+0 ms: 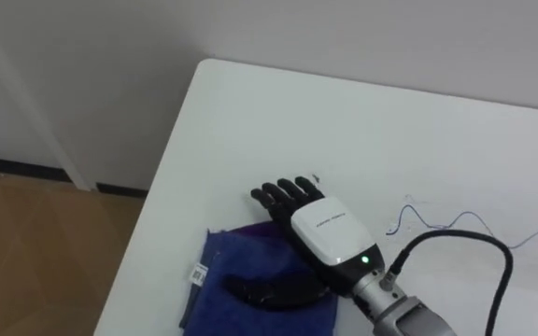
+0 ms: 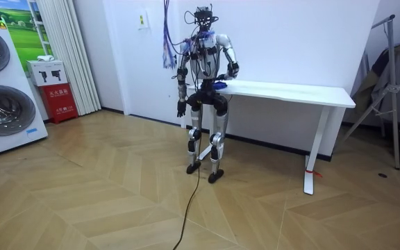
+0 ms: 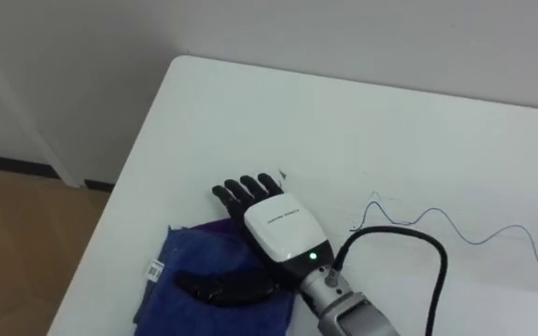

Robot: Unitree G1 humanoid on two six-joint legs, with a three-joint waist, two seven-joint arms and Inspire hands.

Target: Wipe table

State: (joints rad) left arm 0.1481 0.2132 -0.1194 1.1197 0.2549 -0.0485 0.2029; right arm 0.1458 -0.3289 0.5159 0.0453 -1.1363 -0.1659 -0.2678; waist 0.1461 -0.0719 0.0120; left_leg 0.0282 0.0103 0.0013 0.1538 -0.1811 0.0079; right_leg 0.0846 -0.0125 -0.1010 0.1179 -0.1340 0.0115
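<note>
A dark blue cloth (image 1: 236, 266) lies near the left edge of the white table (image 1: 344, 121), close to its front. My right hand (image 1: 325, 229) rests flat on the cloth's right part. Its fingers are straight and reach past the cloth onto the bare tabletop, while the thumb lies stretched across the cloth. In the room view I stand at the left end of the table (image 2: 290, 90), with my right hand (image 2: 231, 68) up on it and my left hand (image 2: 180, 107) hanging at my side.
A thin wavy pen line (image 1: 446, 221) runs across the tabletop to the right of the hand, and a small dark speck (image 1: 316, 177) sits just beyond the fingertips. The table's left edge drops to wooden floor (image 1: 35, 252). A washing machine (image 2: 2, 83) stands far off.
</note>
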